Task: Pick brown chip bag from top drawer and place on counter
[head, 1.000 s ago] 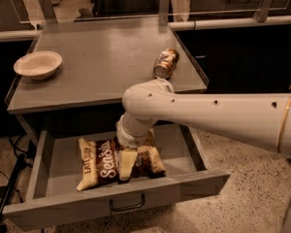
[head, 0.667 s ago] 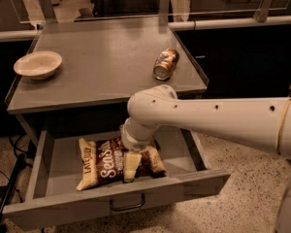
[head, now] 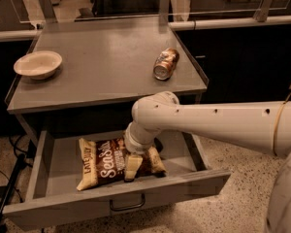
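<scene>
The brown chip bag (head: 104, 164) lies flat in the open top drawer (head: 63, 208), its "Sea Salt" lettering facing up. My gripper (head: 132, 167) reaches down from the right into the drawer and rests on the right half of the bag, hiding part of it. The white arm (head: 208, 125) crosses in front of the counter's front right corner. The grey counter (head: 106, 62) is above the drawer.
A brown-and-silver can (head: 166, 63) lies on its side at the counter's right. A white bowl (head: 38, 63) sits at the counter's left edge. The drawer's dark bar handle (head: 127, 206) faces me. A railing and more tables stand behind.
My arm's elbow has shifted a little to the right over the drawer. The gripper stays down on the bag. The bag has not moved.
</scene>
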Controlling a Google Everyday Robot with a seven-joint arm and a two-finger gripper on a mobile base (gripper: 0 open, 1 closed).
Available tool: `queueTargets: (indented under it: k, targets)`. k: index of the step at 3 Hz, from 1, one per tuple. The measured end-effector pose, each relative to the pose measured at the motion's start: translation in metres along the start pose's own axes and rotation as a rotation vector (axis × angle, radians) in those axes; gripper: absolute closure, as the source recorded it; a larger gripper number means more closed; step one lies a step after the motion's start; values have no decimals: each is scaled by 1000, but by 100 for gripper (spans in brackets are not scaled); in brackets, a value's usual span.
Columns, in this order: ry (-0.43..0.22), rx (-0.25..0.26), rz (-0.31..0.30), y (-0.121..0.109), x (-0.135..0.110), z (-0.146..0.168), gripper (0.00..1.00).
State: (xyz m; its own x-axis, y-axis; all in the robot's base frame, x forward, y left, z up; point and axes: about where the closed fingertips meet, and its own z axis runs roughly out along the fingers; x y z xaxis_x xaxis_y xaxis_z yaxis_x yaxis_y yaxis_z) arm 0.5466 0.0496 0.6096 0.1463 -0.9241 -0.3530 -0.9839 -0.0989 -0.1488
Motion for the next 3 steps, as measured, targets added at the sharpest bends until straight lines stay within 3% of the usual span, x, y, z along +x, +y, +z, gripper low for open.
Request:
queueTargets:
  k: [3]
  targets:
    - [0, 0, 0, 0, 0, 0, 89]
